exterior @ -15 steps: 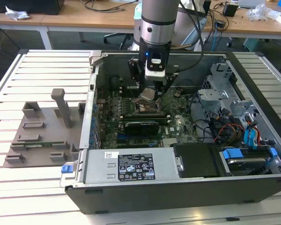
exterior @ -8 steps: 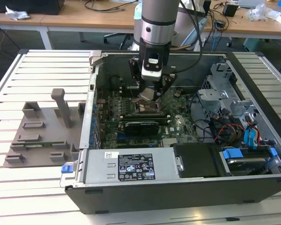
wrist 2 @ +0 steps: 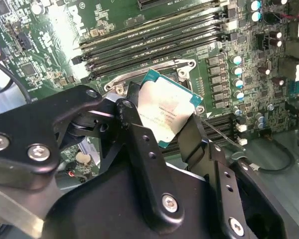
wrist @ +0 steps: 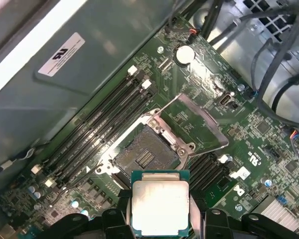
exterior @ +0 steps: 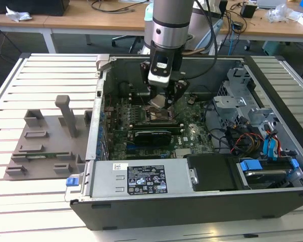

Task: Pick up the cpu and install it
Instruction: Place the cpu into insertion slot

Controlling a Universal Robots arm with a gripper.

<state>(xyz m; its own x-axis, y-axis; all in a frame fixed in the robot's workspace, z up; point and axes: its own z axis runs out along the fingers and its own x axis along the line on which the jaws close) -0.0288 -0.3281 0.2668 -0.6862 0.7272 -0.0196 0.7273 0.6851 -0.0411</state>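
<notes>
Since the small flat square cpu with the silvery-grey metal top (wrist: 160, 208) looks light, stiff and slick, with what we'd guess is a delicate underside, opposite edges seem the only safe grip. The black hand (wrist 2: 162, 118) is closed on those edges, holding it in the air near the open dark socket (wrist: 145, 155) on the green motherboard (wrist: 261, 129).

cpu (wrist: 159, 206): brushed metal top | claw (wrist 2: 164, 118): matt black, maybe plastic
</notes>
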